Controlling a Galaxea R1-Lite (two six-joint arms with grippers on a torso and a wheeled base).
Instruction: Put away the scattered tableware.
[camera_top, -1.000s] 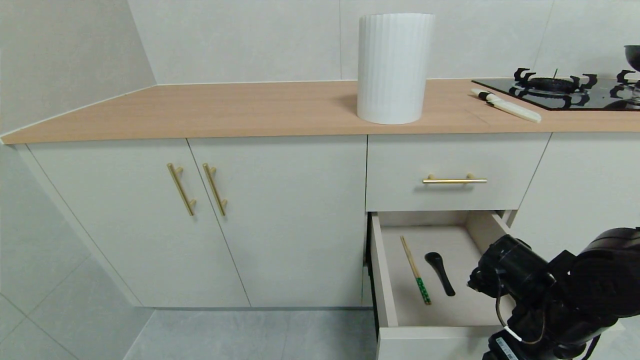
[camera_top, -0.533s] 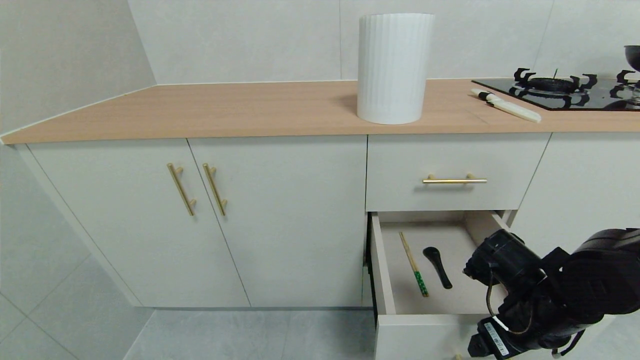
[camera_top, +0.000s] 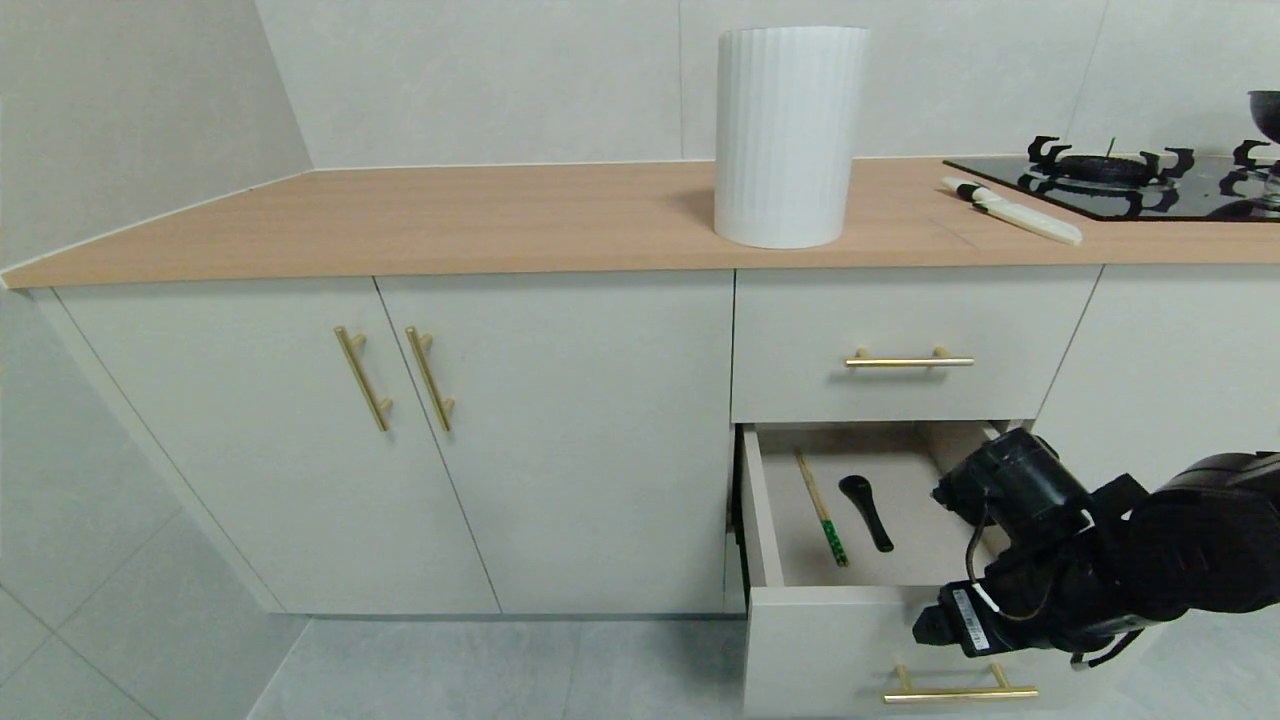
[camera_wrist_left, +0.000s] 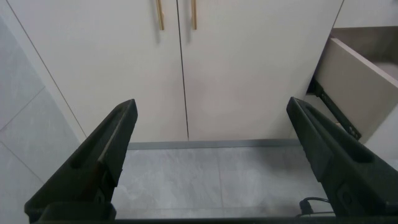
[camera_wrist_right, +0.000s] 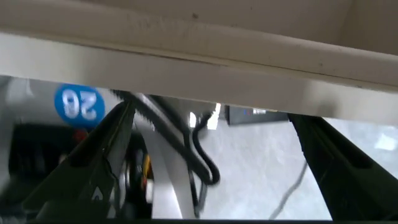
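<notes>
- The lower drawer (camera_top: 756, 505) stands partly pulled out beneath the closed upper drawer (camera_top: 800, 345), with its gold handle (camera_top: 958, 691) low on the front panel.
- A pair of chopsticks (camera_top: 822, 508) with green ends lies lengthwise on the drawer floor. A black spoon (camera_top: 866, 512) lies just beside it, towards the robot's right, and the two are apart.
- A pale knife (camera_top: 1012, 210) lies on the bench (camera_top: 450, 215), between the white ribbed canister (camera_top: 790, 135) and the hob (camera_top: 1120, 180), close to the hob's edge.
- The right arm (camera_top: 1180, 555) sits in front of the right part of the drawer, at the level of its front panel.
- The right tool (camera_wrist_right: 211, 115) has its fingers spread wide apart and holds nothing. A pale edge of the drawer runs just beyond the fingertips, and I cannot tell whether they touch it.
- The left tool (camera_wrist_left: 211, 106) is also spread wide and holds nothing. It is low and faces the cabinet doors (camera_wrist_left: 186, 68) and the tiled floor (camera_wrist_left: 205, 180), with the drawer's side off to one edge.
</notes>
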